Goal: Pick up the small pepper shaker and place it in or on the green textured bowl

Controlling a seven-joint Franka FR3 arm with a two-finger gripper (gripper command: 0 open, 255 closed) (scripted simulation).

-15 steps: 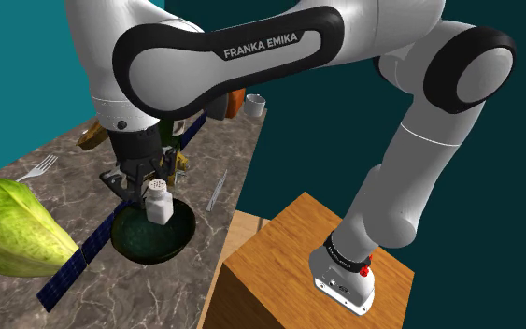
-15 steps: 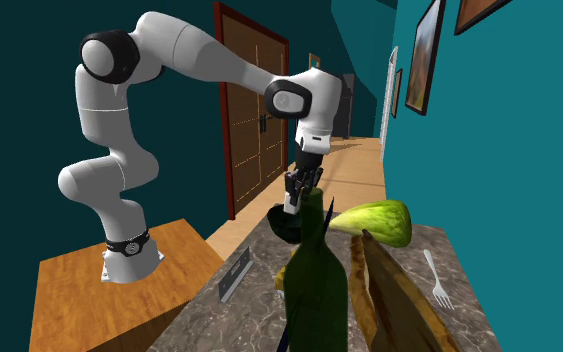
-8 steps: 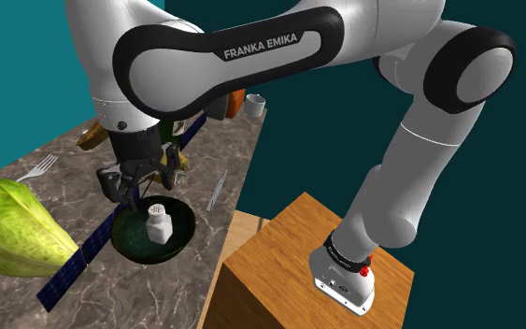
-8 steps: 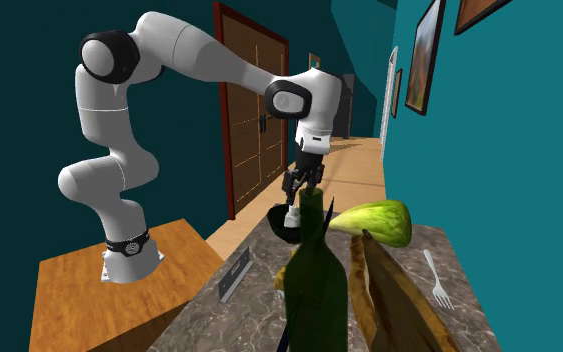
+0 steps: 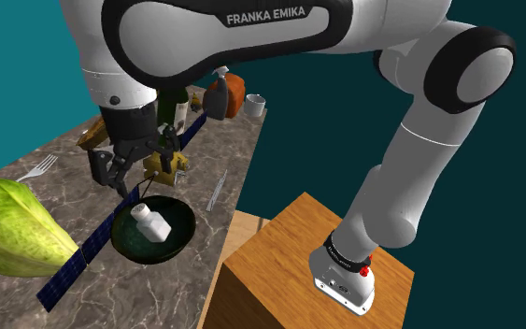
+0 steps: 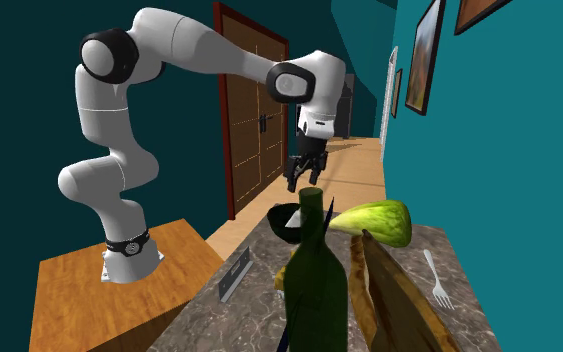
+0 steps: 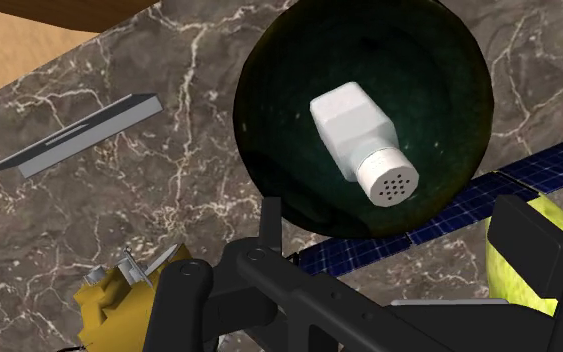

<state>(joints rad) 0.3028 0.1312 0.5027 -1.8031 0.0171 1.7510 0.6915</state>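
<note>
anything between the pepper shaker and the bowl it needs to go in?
Nothing visible. The shaker already lies on its side inside the dark green bowl. The open gripper hangs above, not touching it.

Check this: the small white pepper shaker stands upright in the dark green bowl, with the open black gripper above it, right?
Not quite. The small white pepper shaker lies on its side in the dark green bowl, as the shoulder view shows. The open black gripper is above it.

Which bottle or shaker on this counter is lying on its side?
The white square shaker with the perforated cap, lying inside the dark green bowl. The tall green bottle and the orange jug stand upright.
</note>
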